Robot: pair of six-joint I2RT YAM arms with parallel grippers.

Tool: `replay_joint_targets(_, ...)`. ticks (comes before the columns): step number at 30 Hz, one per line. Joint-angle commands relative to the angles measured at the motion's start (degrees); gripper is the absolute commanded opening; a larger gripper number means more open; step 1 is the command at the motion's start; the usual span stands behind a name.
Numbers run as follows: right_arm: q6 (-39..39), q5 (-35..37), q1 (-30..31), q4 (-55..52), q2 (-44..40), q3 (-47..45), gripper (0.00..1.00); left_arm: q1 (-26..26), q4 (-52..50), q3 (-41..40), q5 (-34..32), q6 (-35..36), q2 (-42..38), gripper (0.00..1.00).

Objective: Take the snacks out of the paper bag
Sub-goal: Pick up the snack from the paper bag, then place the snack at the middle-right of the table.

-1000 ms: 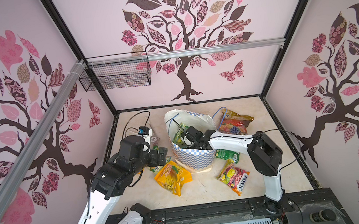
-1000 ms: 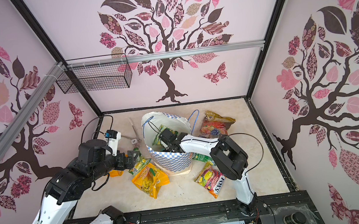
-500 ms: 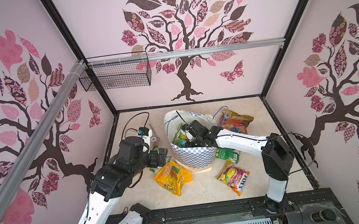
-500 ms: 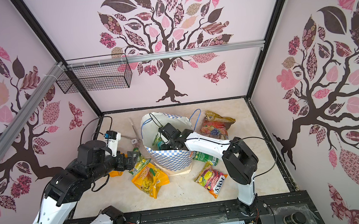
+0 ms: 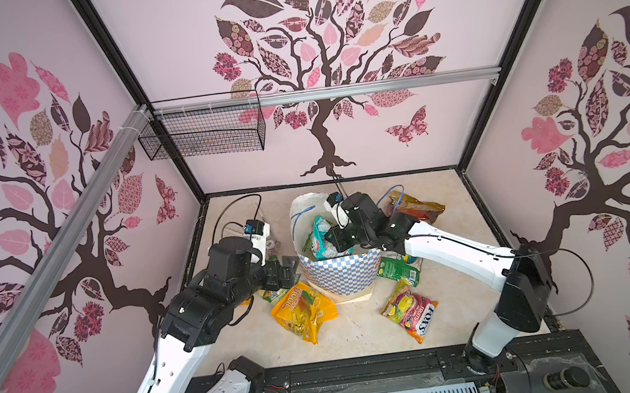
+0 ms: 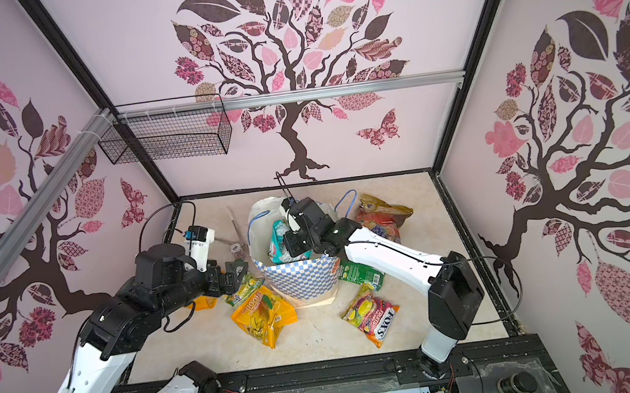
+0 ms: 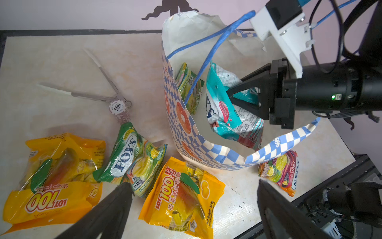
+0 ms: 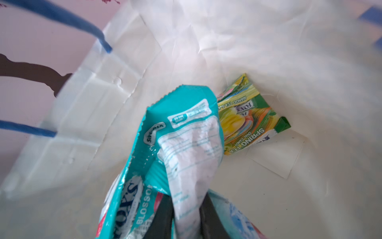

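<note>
inside the mouth of the paper bag [image 5: 339,274], the right gripper [image 7: 229,93] is clamped on the middle of a teal packet [image 7: 223,99] marked fox's. the right wrist view shows the crinkled film pinched between its two dark fingers [image 8: 163,217]. this packet hangs within the bag, with its upper corner about level with the rim. a green tea-sweet packet [image 8: 246,120] lies deeper in the bag against the white wall, beside the teal one, and nothing holds it.

the bag stands upright on the table [image 5: 359,332], and its blue cord handles [image 7: 208,53] droop across the opening.

outside the bag, the left gripper [image 7: 193,183] hovers just beside the bag's wall with its jaws wide apart and nothing between them. it hangs above a yellow mango packet [image 7: 182,198] that lies at the foot of the bag. further from the bag on that side lie a green fox's packet [image 7: 132,157] and a second yellow packet [image 7: 53,175].

on the opposite side of the bag, a small green packet [image 5: 399,270] lies just beside the base, and a fruit-print packet [image 5: 411,313] lies a little further off. behind the bag, toward the back wall, lies a gold packet [image 5: 414,207].

scissors [image 7: 91,96] and a stack of poker chips [image 7: 117,108] sit near the bag on the left gripper's side.
</note>
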Motion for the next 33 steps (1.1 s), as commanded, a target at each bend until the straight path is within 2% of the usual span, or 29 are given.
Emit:
replay_joint_targets(1, 0.94, 1.58, -0.37, 3.01, -3.19, 1.01, 0.00, 0.20, 2.11, -1.78, 1.68, 0.65, -0.50, 0.96)
replay_joint_targets(9, 1.28, 2.27, -0.67, 2.85, -4.93, 2.23, 0.00, 0.21, 2.16, -2.23, 2.19, 0.87, -0.95, 0.96)
replay_joint_targets(17, 0.06, 2.81, -0.82, 1.87, -7.74, 7.45, 0.00, 0.22, 4.05, -0.86, 3.57, 2.80, -1.74, 0.95)
replay_joint_targets(21, -0.96, 4.11, -0.91, 0.89, -9.51, 10.66, 0.00, 0.15, 6.88, 0.17, 7.30, 3.46, -2.16, 0.95)
replay_joint_targets(26, -3.16, 7.27, -0.93, -0.41, -12.26, 15.20, 0.00, 0.14, 11.13, 1.52, 15.13, 2.71, -2.74, 0.94)
replay_joint_targets(31, -5.93, 15.76, -1.17, -0.42, -16.74, 16.33, 0.00, 0.10, 14.12, 3.37, 24.46, 1.41, -2.15, 0.93)
replay_joint_targets(33, -6.48, 18.00, -2.61, -0.67, -18.75, 16.00, 0.00, -0.46, 14.55, 3.89, 25.87, 1.61, -1.95, 0.93)
